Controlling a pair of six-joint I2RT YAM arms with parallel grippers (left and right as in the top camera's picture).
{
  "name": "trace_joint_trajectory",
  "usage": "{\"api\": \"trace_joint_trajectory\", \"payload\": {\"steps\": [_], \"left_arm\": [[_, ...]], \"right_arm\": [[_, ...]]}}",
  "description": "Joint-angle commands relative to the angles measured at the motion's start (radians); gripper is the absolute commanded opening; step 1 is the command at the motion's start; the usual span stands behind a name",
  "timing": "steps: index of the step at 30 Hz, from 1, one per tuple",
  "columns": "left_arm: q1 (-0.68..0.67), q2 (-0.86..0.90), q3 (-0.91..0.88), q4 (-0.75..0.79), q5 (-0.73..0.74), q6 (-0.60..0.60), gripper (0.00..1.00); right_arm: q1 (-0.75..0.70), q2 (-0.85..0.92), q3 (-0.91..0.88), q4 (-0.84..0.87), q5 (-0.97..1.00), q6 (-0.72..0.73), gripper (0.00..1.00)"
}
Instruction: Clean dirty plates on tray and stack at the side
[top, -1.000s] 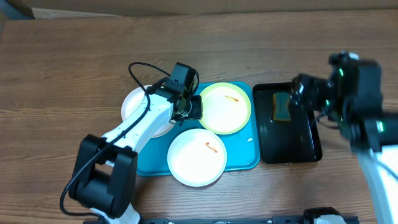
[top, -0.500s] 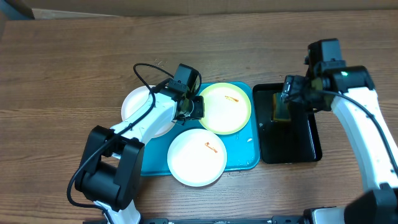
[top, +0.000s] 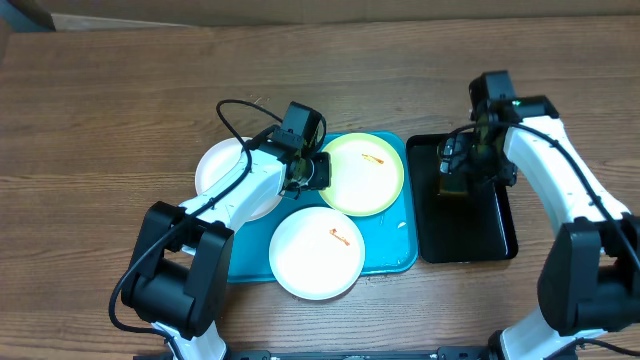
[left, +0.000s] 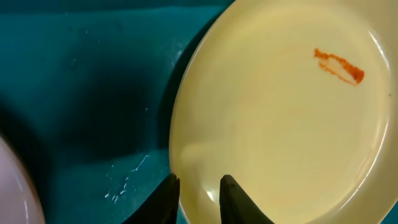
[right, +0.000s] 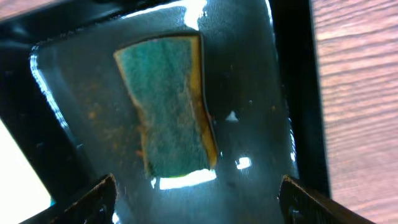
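Observation:
The turquoise tray holds a yellow-green-rimmed plate with an orange smear at the back and a white plate with a smear at the front. A second white plate lies at the tray's left side, partly under my left arm. My left gripper is closing on the yellow-green plate's left rim; the left wrist view shows its fingers straddling that rim. My right gripper hangs open over a green and yellow sponge, its fingers spread wide.
A narrow black tray stands right of the turquoise tray and holds the sponge; its floor looks wet and shiny. Brown wood table lies all around. A cable loops above my left arm.
My right arm has swung in from the right and come down over the sponge in the black tray. My left gripper has stayed on the yellow-green plate's rim.

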Motion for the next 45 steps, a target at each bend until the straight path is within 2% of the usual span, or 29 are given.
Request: {"api": "trace_joint_trajectory", "payload": {"steps": [1, 4, 6, 7, 14, 17, 19, 21, 23, 24, 25, 26, 28, 29, 30, 31, 33, 37, 41, 45], "left_arm": [[-0.007, 0.018, 0.015, 0.008, -0.011, 0.045, 0.22], [-0.007, 0.018, 0.015, 0.016, -0.011, 0.068, 0.14], [-0.007, 0.019, 0.015, 0.02, -0.011, 0.082, 0.14], [-0.007, 0.019, 0.015, 0.021, -0.011, 0.085, 0.18], [-0.007, 0.018, 0.015, 0.024, -0.011, 0.084, 0.23], [-0.007, 0.019, 0.015, 0.024, -0.011, 0.084, 0.25], [-0.007, 0.019, 0.015, 0.024, -0.011, 0.084, 0.3], [-0.007, 0.019, 0.015, 0.024, -0.011, 0.084, 0.38], [-0.007, 0.018, 0.015, 0.022, -0.011, 0.084, 0.47], [-0.007, 0.018, 0.015, 0.021, -0.011, 0.084, 0.48], [-0.007, 0.019, 0.015, 0.021, -0.011, 0.084, 0.49], [-0.007, 0.018, 0.015, 0.021, -0.011, 0.084, 0.51], [-0.007, 0.018, 0.015, 0.022, -0.011, 0.084, 0.56], [-0.007, 0.019, 0.015, 0.022, -0.011, 0.084, 0.56], [-0.007, 0.018, 0.015, 0.021, -0.011, 0.084, 0.57], [-0.007, 0.019, 0.015, 0.021, -0.011, 0.084, 0.57], [-0.007, 0.019, 0.015, 0.021, -0.011, 0.084, 0.58], [-0.007, 0.019, 0.015, 0.016, -0.011, 0.084, 0.6], [-0.007, 0.018, 0.015, 0.01, -0.011, 0.084, 0.61], [-0.007, 0.019, 0.015, 0.01, -0.01, 0.084, 0.62]], "right_arm": [[-0.003, 0.009, -0.08, 0.076, 0.011, -0.003, 0.84], [-0.003, 0.009, -0.14, 0.159, 0.01, -0.003, 0.76], [-0.003, 0.009, -0.159, 0.182, -0.001, -0.003, 0.69], [-0.003, 0.009, -0.167, 0.191, -0.013, -0.003, 0.68], [-0.003, 0.009, -0.223, 0.23, -0.05, -0.003, 0.71], [-0.003, 0.009, -0.243, 0.263, -0.05, -0.003, 0.75], [-0.003, 0.009, -0.243, 0.266, -0.05, -0.003, 0.74], [-0.003, 0.009, -0.243, 0.255, -0.058, -0.003, 0.66], [-0.003, 0.008, -0.243, 0.226, -0.072, -0.004, 0.47], [-0.003, 0.008, -0.24, 0.206, -0.072, -0.011, 0.33], [-0.003, 0.007, -0.234, 0.18, -0.072, -0.028, 0.14], [-0.003, 0.006, -0.227, 0.159, -0.072, -0.03, 0.04], [-0.003, 0.006, -0.208, 0.125, -0.072, -0.029, 0.04], [-0.003, 0.006, -0.201, 0.115, -0.072, -0.029, 0.16], [-0.003, 0.006, -0.192, 0.104, -0.072, -0.03, 0.4], [-0.003, 0.006, -0.183, 0.093, -0.072, -0.029, 0.55], [-0.003, 0.006, -0.161, 0.08, -0.072, -0.03, 0.69], [-0.003, 0.006, -0.118, 0.081, -0.072, -0.063, 0.71], [-0.003, 0.006, -0.103, 0.106, -0.071, -0.086, 0.79], [-0.003, 0.007, -0.122, 0.128, -0.061, -0.108, 0.79]]}}
